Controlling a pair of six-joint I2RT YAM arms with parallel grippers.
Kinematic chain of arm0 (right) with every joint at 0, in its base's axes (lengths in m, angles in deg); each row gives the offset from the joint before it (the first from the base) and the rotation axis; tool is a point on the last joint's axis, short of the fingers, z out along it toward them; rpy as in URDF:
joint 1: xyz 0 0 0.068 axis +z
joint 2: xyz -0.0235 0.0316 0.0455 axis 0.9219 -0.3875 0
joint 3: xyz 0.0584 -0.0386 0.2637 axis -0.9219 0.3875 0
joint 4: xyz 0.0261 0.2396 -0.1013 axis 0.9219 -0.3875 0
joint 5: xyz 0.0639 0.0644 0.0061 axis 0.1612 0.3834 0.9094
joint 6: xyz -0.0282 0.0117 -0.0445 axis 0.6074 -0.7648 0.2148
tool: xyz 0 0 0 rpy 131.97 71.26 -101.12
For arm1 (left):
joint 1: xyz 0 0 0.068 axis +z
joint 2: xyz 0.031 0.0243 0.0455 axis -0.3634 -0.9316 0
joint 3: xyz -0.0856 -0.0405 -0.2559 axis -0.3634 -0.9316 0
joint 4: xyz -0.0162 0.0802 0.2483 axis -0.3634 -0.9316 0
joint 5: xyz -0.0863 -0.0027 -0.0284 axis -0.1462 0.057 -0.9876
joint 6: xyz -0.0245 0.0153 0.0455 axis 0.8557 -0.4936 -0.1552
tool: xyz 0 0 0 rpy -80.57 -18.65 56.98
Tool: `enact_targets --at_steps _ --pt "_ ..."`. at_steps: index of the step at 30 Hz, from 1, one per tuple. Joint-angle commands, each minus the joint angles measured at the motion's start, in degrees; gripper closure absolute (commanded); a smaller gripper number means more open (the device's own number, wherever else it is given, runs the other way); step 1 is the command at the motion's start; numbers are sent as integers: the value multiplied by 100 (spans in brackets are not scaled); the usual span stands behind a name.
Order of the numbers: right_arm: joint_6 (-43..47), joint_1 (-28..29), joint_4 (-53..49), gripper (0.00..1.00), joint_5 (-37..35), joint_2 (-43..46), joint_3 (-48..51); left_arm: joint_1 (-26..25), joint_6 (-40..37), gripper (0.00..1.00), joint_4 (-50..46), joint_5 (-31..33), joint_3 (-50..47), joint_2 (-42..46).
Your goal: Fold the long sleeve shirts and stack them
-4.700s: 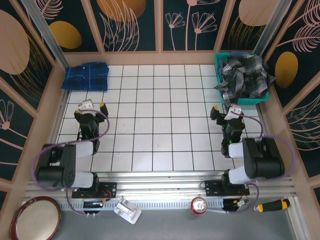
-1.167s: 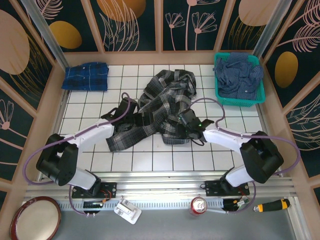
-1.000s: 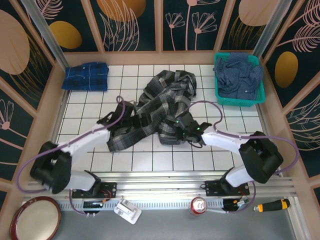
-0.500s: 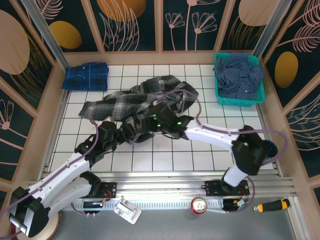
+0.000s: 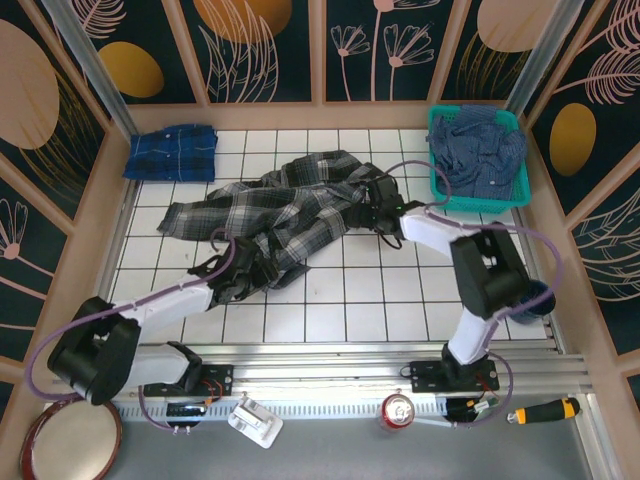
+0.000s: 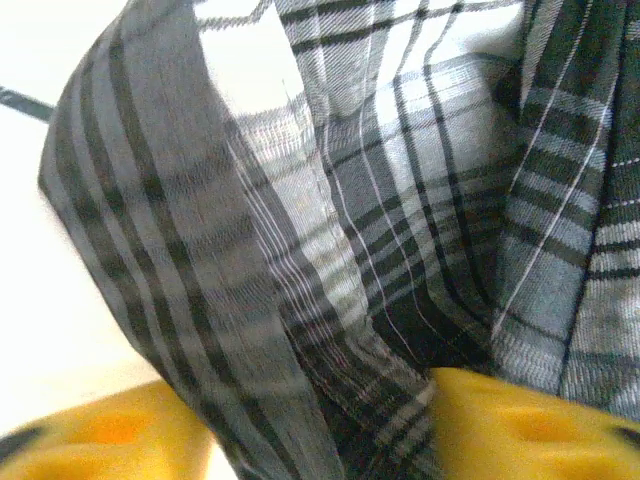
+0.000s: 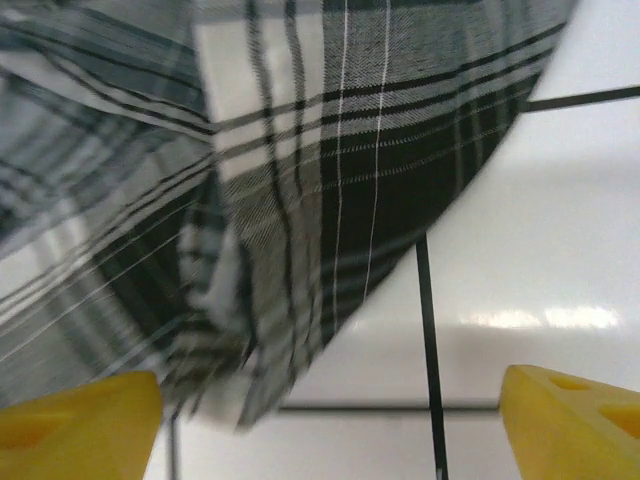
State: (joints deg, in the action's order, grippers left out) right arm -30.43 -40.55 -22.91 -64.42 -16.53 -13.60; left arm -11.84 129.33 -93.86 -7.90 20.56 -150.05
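Left arm: it lies low over the table (image 5: 400,290), stretched from its base at the near left toward the middle. Your left gripper (image 5: 255,272) sits at the near edge of the grey plaid shirt (image 5: 270,215). On the left wrist camera the two yellow fingers (image 6: 520,425) stand partly apart. A fold of the plaid cloth hangs down into the gap and touches the right-hand one. The cloth looks draped rather than squeezed, so log this gripper as parted with cloth between the fingers and no clear pinch.

Right arm: from its base at the near right the arm folds back at the elbow. The forearm then reaches far and left to the right end of the same shirt, where your right gripper (image 5: 372,205) rests. On the right wrist camera the fingers (image 7: 570,410) are spread wide. Between them is bare white tile and a dark grout line, and the shirt's hem lies just past the tips. The gripper holds nothing.

Shirts: the grey plaid one lies stretched left to right across the middle of the table, rumpled. A blue plaid shirt (image 5: 172,152) lies folded at the far left corner. A dull navy shirt (image 5: 478,145) is heaped in the teal basket (image 5: 482,204) at the far right.
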Motion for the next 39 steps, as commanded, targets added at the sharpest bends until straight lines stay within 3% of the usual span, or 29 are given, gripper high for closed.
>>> enact_targets --at_steps 1,4,5,7,13,16,20,26,32,35,39 --pt "345 -231 54 29 35 -636 -702 21 -417 73 -153 196 752 -26" --pt "524 -500 -314 77 12 -913 -1314 502 -872 100 -805 312 1468 198" --pt "605 -578 -491 88 -73 -884 -1488 840 -1034 100 -1003 274 1673 324" --pt "784 -726 -824 100 -290 -536 -1746 1496 -1400 100 -1341 211 2148 543" --pt "885 -1699 -1365 100 -99 1101 -2514 2842 -2221 100 -2305 817 4385 333" --pt "903 -2166 -1456 100 200 1530 -2823 3129 -2376 100 -2595 933 5302 -154" --pt "902 -2640 -1428 100 429 1967 -2664 3374 -2533 100 -2475 838 5673 -287" --pt "703 -2782 -1302 100 1430 2501 -2099 3464 -2557 100 -2255 280 5731 -303" --pt "312 -2483 -765 100 1663 2002 -2059 3465 -2438 100 -1177 -1336 6056 -1095" --pt "167 -2483 -1140 100 1625 1128 -3339 3463 -2470 100 -1779 -1620 7897 -2267" --pt "123 -2538 -1767 100 1422 433 -5153 3464 -2605 100 -3231 -1614 11374 -3859"
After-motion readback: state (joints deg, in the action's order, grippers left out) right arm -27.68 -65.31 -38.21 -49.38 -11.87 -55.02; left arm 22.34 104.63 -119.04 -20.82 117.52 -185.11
